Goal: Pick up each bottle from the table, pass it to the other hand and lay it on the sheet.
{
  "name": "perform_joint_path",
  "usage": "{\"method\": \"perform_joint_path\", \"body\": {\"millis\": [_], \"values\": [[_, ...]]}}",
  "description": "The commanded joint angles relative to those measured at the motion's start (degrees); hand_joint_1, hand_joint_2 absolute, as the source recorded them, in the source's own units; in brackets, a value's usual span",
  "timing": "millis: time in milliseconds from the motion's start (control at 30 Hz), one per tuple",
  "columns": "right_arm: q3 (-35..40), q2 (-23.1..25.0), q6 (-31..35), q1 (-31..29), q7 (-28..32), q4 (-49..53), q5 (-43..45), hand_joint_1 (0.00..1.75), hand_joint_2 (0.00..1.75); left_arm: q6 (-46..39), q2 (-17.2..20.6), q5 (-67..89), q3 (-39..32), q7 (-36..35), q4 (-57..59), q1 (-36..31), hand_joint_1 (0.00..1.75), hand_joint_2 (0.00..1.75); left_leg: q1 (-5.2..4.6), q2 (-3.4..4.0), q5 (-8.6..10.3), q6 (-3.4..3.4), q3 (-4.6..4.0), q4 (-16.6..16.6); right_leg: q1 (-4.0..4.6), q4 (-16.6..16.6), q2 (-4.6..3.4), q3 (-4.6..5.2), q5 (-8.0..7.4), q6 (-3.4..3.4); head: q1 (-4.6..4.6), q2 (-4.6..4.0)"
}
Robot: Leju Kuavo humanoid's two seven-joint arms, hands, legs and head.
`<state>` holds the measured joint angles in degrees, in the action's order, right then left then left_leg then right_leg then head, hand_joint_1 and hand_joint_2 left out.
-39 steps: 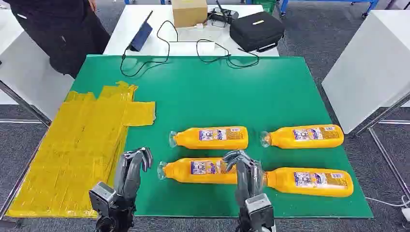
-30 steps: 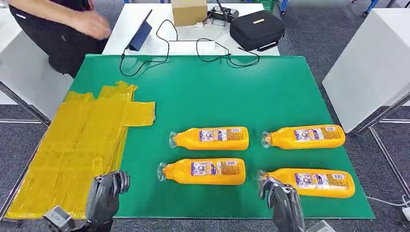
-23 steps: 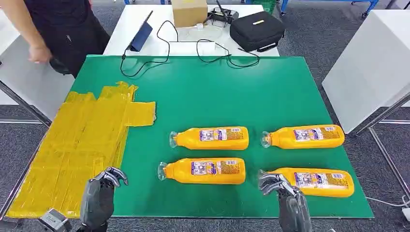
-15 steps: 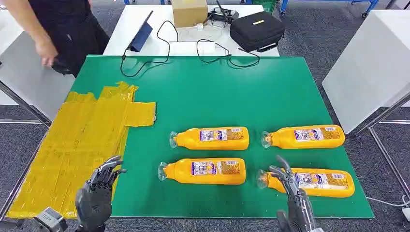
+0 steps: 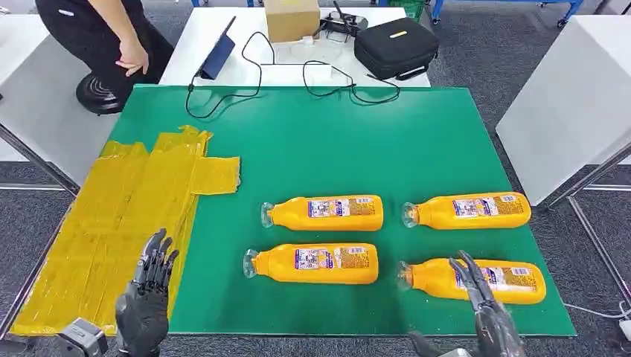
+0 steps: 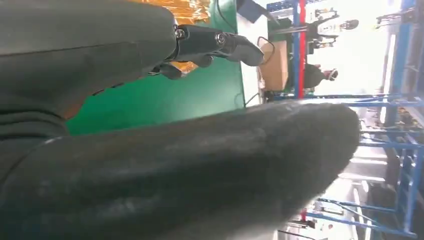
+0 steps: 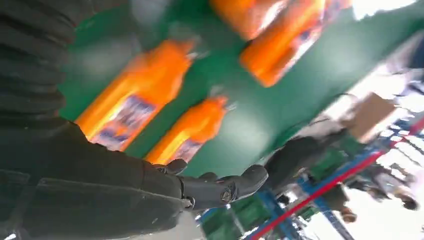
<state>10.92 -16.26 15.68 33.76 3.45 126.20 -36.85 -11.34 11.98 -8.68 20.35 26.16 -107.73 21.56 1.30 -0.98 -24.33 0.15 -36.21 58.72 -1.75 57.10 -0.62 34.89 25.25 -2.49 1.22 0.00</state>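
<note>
— While both arms sat low at the near edge, how were the hands?

— The left hand (image 5: 146, 297) was held flat with fingers straight and spread, holding nothing, over the near part of the yellow sheet (image 5: 111, 230) by its border with the green mat (image 5: 357, 141). The right hand (image 5: 484, 305) was likewise spread and empty, its fingers (image 5: 469, 275) reaching over the near right bottle (image 5: 476, 280). They did not touch it.

— And the bottles?

— Four orange bottles lay on their sides on the mat, caps pointing toward the sheet, in two rows of two. Beside the near right one lay the near left bottle (image 5: 312, 263). Behind them were the far left bottle (image 5: 324, 213) and the far right bottle (image 5: 467, 210). All were apart from each other and none was on the sheet. Each looked orange along its body, with a clear cap end, and carried a pale label.

— Anything beyond them?

— Past the mat, a white table (image 5: 223, 71) bore a cardboard box (image 5: 292, 18), shut, so its contents were hidden; a black zipped case (image 5: 394, 46), also closed; a dark tablet (image 5: 217, 52) propped up; and black cables (image 5: 245, 82) trailing onto the mat. A person (image 5: 104, 37) in dark clothes stood at the far left.
</note>
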Motion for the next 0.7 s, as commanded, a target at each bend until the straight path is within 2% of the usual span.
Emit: {"method": "perform_joint_path", "body": {"millis": [33,167,333,467,567,633,700], "values": [[-22.4,6.8,-12.4,5.7,2.7,2.1,-2.4,0.0,1.75,1.2,-1.9,1.3,-3.3,-1.4,-0.6,1.7,0.0,0.0,-0.04,-0.01,-0.08,0.06,0.13,0.0,0.0,0.0,0.1,-0.13,0.07,0.1,0.02,0.0],[-29.9,13.3,-21.8,1.3,4.6,1.2,-6.4,0.0,1.75,2.7,-3.5,2.5,-5.2,-3.0,-2.2,2.7,0.0,0.0,-0.02,0.08,-0.14,0.06,0.32,-0.1,0.05,-0.1,0.07,-0.29,0.1,0.18,0.04,0.0],[-37.2,16.7,-28.5,-4.2,6.7,-1.1,-11.1,0.0,1.75,5.0,-4.9,2.7,-7.0,-3.9,-2.5,2.7,0.0,0.0,0.01,0.16,-0.11,0.06,0.31,-0.1,0.07,-0.1,-0.01,-0.28,0.03,0.16,0.02,0.0],[-39.3,17.4,-31.7,-7.5,7.5,-3.0,-13.9,0.0,1.75,6.4,-6.1,3.2,-7.8,-4.6,-2.4,2.1,0.0,0.0,0.0,0.14,-0.07,0.08,0.31,-0.1,0.06,-0.2,0.0,-0.28,0.01,0.13,0.02,0.0],[-39.3,17.4,-31.7,-7.5,7.5,-3.0,-13.9,0.0,1.75,6.4,-6.1,3.2,-7.8,-4.6,-2.4,2.1,0.0,0.0,0.0,0.12,-0.05,0.07,0.27,-0.1,0.05,-0.1,0.0,-0.26,0.01,0.11,0.02,0.0],[-39.3,17.4,-31.7,-7.5,7.5,-3.0,-13.9,0.0,1.75,6.4,-6.1,3.2,-7.8,-4.6,-2.4,2.1,0.0,0.0,0.02,0.18,-0.14,0.11,0.55,-0.1,0.11,-0.2,0.02,-0.55,0.07,0.23,0.02,0.0],[-39.3,17.4,-31.7,-7.5,7.5,-3.0,-13.9,0.0,1.75,6.4,-6.1,3.2,-7.8,-4.6,-2.4,2.1,0.0,0.0,0.0,0.1,-0.05,0.06,0.24,0.0,0.05,-0.1,0.01,-0.22,0.02,0.1,0.0,0.0]]}}
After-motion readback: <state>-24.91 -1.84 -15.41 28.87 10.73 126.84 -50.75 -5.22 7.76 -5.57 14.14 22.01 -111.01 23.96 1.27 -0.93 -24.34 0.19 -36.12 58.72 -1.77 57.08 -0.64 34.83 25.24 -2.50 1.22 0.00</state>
